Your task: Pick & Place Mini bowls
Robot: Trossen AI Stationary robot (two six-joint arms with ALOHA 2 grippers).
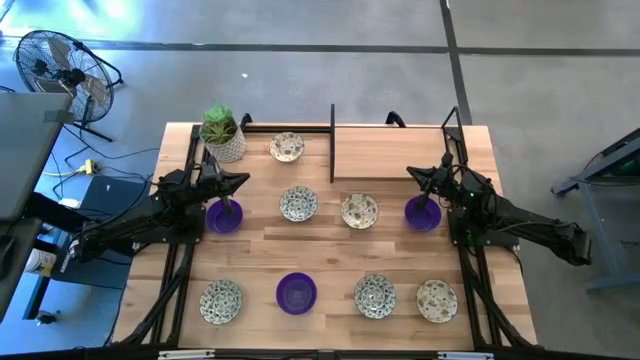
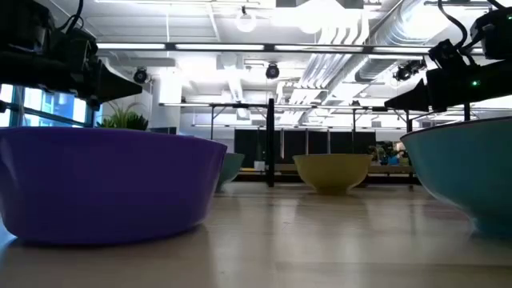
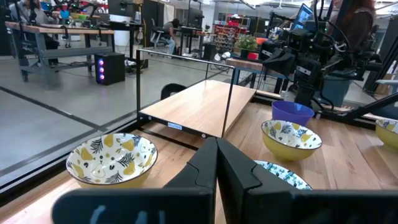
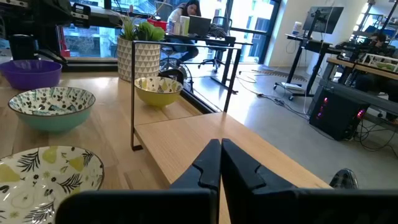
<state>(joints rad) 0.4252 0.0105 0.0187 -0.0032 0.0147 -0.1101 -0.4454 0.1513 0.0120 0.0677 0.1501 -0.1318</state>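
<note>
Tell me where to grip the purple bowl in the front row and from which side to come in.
Grip the purple bowl by its thin rim, one finger inside and one outside, coming straight down from above. It sits upright, mouth open, and apart from its patterned neighbours, so any rim section looks reachable; the near-left side probably suits the shut left gripper.

Glossy purple mini bowls (image 1: 296, 293) and speckled ones sit on a smooth, matt wooden table (image 1: 330, 250).

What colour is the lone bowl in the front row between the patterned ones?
Solid purple, clearest in the high view.
</note>
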